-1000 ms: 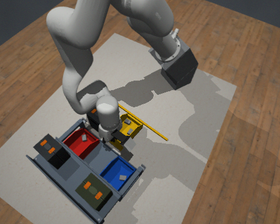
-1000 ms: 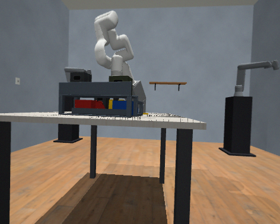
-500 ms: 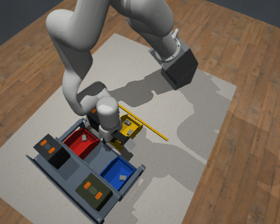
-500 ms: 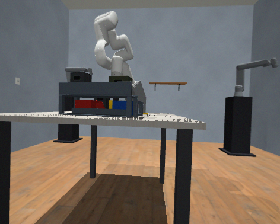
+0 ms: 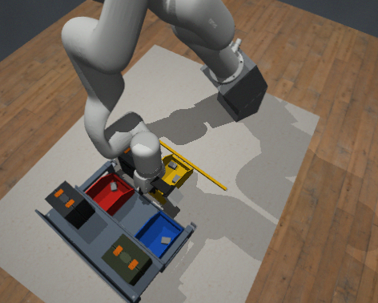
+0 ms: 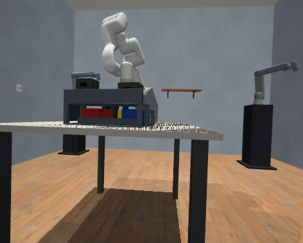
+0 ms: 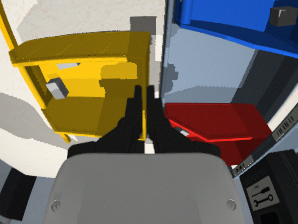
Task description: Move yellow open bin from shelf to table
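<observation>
My gripper [image 7: 144, 96] is shut on the yellow bin's rear wall, which runs between the fingertips. The yellow bin [image 5: 169, 173] [image 7: 85, 112] [image 6: 119, 114] is outside the shelf, in front of it, roughly upright, with two grey parts inside in the top view. Its underside is hidden, so I cannot tell whether it touches the table top. The red bin [image 5: 109, 196] [image 7: 215, 117] [image 6: 94, 112] and the blue bin [image 5: 157, 234] [image 7: 225, 20] [image 6: 131, 114] sit on the grey shelf [image 5: 135, 216] [image 6: 102, 96], open fronts out, each with a visible part.
A yellow strip [image 5: 207, 175] [image 7: 6, 30] lies on the table close to the bin's front; overlap is unclear. A black case [image 5: 69, 204] and an olive case [image 5: 125, 256] stand on the shelf's top. Another black box, partly hidden by the arm, is beside the red bin's end.
</observation>
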{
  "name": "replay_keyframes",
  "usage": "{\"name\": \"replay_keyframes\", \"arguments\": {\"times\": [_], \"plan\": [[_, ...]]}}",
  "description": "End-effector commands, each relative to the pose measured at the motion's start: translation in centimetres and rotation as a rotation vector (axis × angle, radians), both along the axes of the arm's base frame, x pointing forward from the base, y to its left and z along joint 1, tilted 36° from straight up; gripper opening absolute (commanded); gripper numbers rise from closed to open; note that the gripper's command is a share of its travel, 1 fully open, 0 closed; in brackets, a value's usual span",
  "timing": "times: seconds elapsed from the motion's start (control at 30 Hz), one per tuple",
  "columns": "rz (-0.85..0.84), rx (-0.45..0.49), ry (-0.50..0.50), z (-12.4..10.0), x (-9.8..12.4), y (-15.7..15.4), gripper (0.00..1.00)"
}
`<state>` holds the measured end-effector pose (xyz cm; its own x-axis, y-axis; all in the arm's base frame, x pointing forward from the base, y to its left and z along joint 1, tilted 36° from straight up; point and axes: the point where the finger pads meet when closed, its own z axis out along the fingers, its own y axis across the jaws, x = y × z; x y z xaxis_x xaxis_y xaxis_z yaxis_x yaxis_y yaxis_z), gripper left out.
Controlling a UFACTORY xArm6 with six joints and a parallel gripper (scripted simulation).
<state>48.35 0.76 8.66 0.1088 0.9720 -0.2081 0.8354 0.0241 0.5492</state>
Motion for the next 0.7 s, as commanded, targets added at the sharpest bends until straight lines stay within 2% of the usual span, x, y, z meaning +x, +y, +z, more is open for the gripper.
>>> {"name": "replay_keyframes", "arguments": {"times": [0.0,0.67], "plan": [[0.001,0.000,-0.002,-0.16,0.23,-0.04,0.00],[0.001,0.000,-0.002,-0.67,0.56,-0.18,0.00]]}}
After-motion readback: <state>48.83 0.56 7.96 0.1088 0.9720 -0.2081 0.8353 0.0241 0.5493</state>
